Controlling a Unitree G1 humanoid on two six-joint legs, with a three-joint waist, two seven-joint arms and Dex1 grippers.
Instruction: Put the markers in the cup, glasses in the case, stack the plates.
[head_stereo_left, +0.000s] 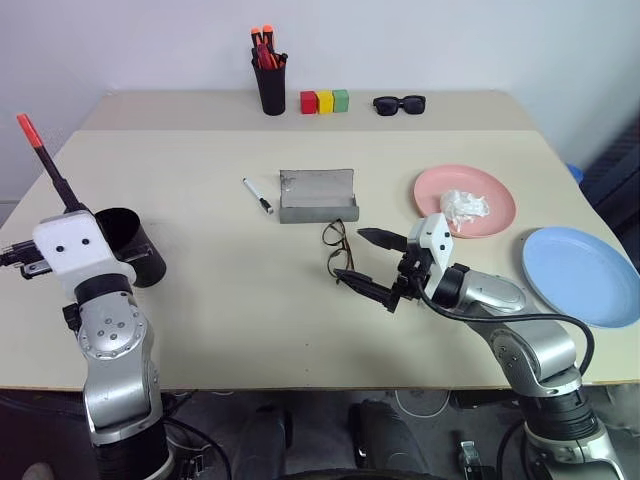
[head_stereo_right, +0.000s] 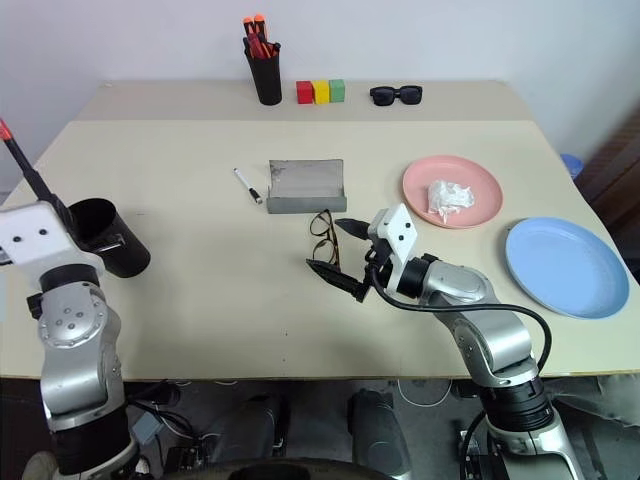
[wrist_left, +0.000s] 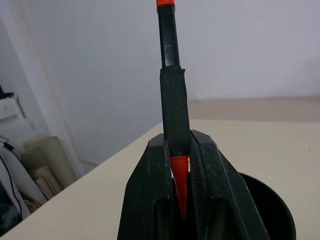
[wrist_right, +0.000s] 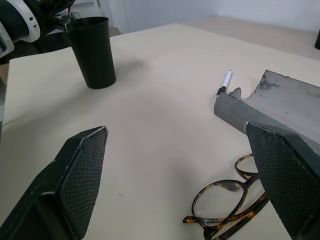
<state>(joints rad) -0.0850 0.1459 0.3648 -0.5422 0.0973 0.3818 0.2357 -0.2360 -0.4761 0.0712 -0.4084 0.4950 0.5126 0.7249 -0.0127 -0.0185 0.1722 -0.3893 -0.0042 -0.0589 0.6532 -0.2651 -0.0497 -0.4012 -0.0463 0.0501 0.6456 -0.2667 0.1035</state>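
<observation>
Left gripper (head_stereo_left: 30, 262) — clamped on red marker (head_stereo_left: 42, 160), upright | cup (head_stereo_left: 130, 245) just beside, near desk's left edge | right gripper (head_stereo_left: 375, 265) — spread wide at glasses (head_stereo_left: 337, 250).

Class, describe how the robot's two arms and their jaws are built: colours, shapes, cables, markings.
Both arms are silver-grey metal segments with black joints. Each wrist carries a white housing; the left one has two small dark dots. A black cable loops along the right arm. The left gripper and right gripper each end in two black, tapered, textured jaws.
</observation>
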